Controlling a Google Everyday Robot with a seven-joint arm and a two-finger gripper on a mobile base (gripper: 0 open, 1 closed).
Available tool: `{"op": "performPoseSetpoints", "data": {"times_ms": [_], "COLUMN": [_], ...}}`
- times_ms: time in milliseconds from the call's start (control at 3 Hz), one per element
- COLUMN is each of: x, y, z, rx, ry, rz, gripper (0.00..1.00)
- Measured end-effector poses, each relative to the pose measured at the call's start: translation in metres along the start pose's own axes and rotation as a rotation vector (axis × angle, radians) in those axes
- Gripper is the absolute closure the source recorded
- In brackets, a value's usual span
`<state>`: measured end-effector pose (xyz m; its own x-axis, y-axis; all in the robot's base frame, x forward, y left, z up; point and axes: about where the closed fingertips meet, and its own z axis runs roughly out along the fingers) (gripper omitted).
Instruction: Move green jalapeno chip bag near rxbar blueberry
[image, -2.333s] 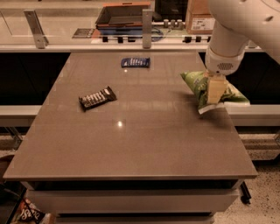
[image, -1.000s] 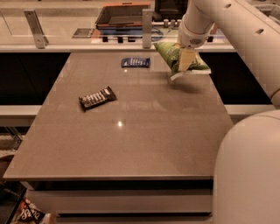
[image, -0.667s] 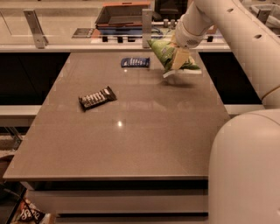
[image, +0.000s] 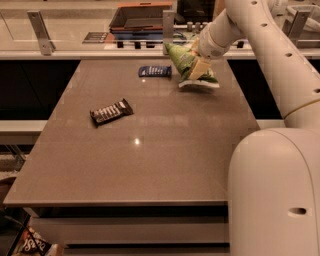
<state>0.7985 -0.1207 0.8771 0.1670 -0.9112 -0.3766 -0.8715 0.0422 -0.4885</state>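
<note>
Camera view: my fingers (image: 200, 67) are squeezing the green jalapeno chip bag (image: 182, 59), holding it tilted near the rxbar blueberry (image: 155, 71), at its 3 o'clock. If I am letting go crooked, it may be flopping right on top.

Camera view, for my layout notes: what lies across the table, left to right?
Black bar → blue bar → green chip bag, gripped by the gripper at the far edge of the table.

Aloft: green jalapeno chip bag (image: 183, 61), crinkled, tilted, gripped in pincer (image: 199, 69) over worktop (image: 150, 155) far side | rxbar blueberry (image: 155, 71), dark-blue, flat, near pincer, camera-left
</note>
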Motion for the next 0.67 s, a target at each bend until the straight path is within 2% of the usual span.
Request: {"op": "performPoseSetpoints", "data": {"times_ms": [333,667], "x": [-0.0006,-0.0012], "y": [0.0006,0.0018], "z": [0.0031,0.0074], "rx": [-0.004,-0.010], "ry": [0.000,-0.001], "rz": [-0.001,-0.002], "gripper": [0.81,0.57]}}
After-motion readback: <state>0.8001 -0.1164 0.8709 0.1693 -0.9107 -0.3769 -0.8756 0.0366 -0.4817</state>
